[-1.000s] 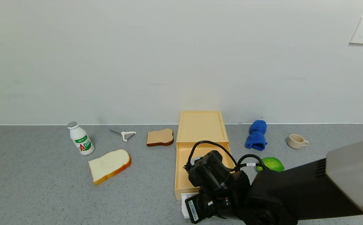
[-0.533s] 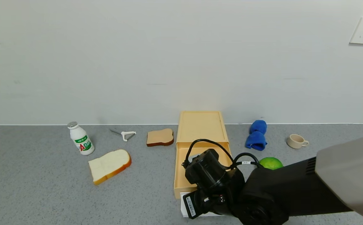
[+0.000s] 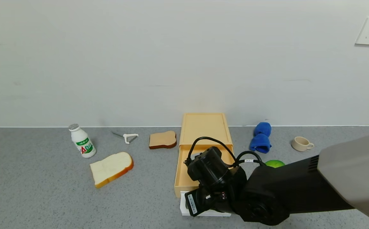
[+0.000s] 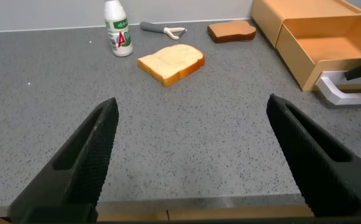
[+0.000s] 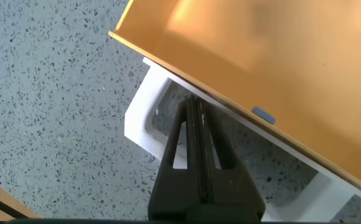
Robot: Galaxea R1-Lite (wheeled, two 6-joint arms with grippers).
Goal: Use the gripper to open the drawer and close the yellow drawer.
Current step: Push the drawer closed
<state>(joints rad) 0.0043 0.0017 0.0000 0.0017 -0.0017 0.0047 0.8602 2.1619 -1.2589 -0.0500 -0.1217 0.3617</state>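
Pushing the tray shut by its white loop handle (image 5: pixel 144 118) is the step in hand: the right gripper (image 5: pixel 195 121) has its 2 fingers pressed flat together, holding nothing, poked down through the handle's opening just in front of the tray's front wall. To my eye the push should run straight toward the wall, along the tray's slide, so the fingers bear evenly on the tray's front and do not skid sideways out of the loop. The yellow drawer (image 3: pixel 203 130) stands against the wall, its tray (image 3: pixel 184 171) already drawn well out. Bare countertop (image 3: pixel 140 206) lies on the near side. A green fruit (image 3: pixel 275 163) sits close beside the right arm. The left gripper (image 4: pixel 190 158) hovers spread wide and empty, well apart from the bread slice (image 4: pixel 170 61).
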